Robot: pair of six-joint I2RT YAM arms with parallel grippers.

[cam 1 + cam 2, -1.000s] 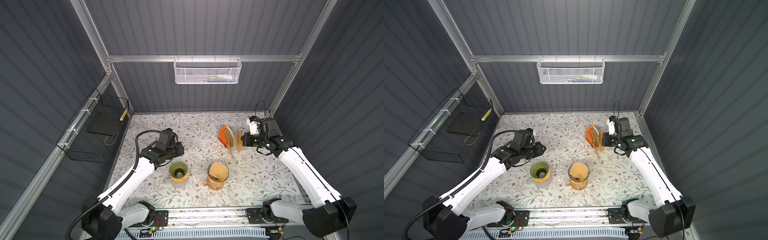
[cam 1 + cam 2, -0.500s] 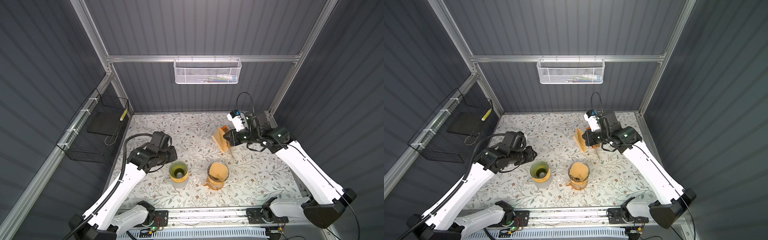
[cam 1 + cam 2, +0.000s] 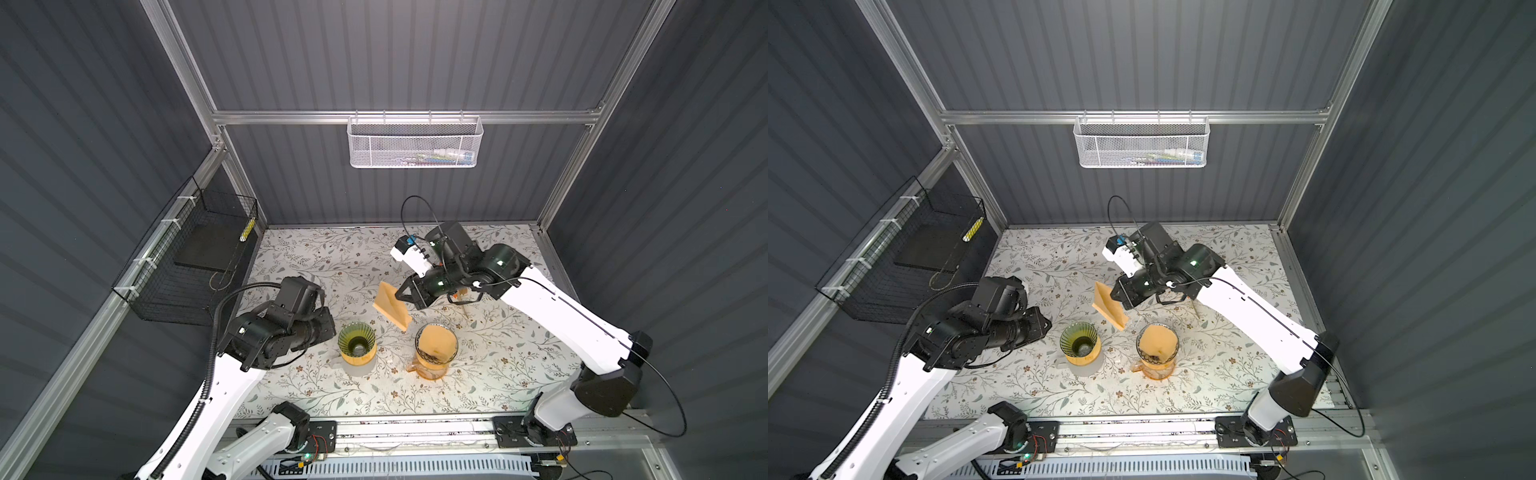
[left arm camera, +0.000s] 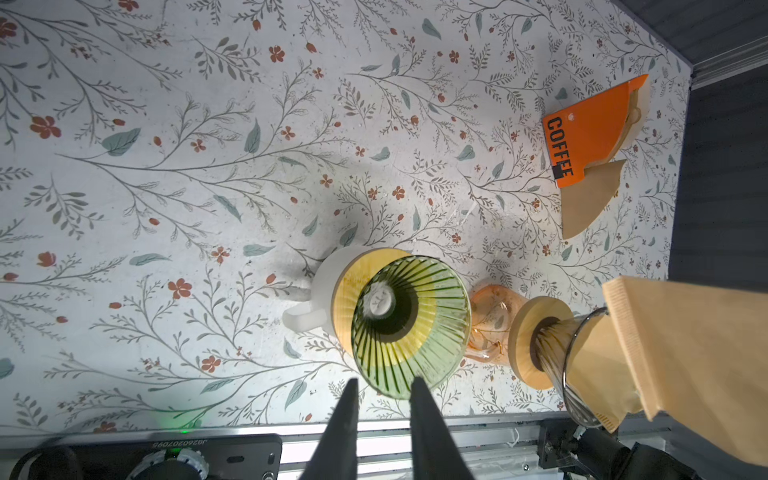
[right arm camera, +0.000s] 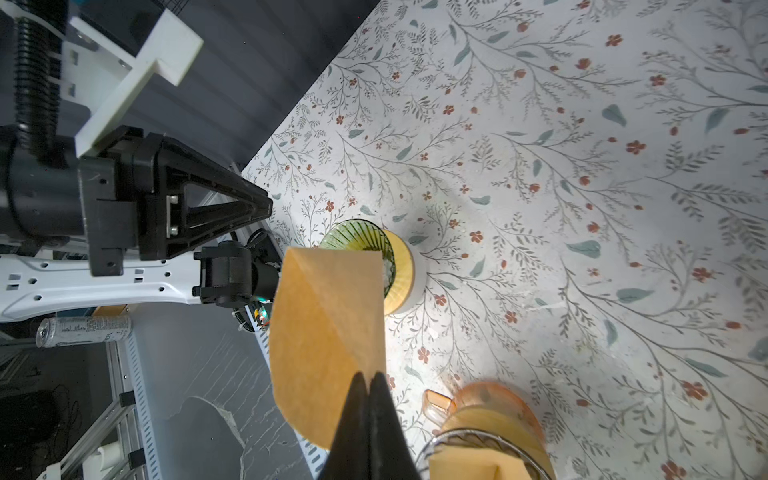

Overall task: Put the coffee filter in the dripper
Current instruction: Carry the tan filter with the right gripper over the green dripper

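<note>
right gripper [image 5: 368,379] pinched shut on folded filter [image 3: 390,308], held in air. Empty green dripper [image 3: 356,343] lies below it, toward the left arm. The filter's lower corner hangs between that and the amber dripper [image 3: 436,348], which already has paper in it. left gripper [image 4: 384,384] slightly open, empty, just beside the green rim.

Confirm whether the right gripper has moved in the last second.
Yes. The right gripper, shut on the coffee filter, has swung left in both top views, closer to the green dripper, which stayed put.
</note>
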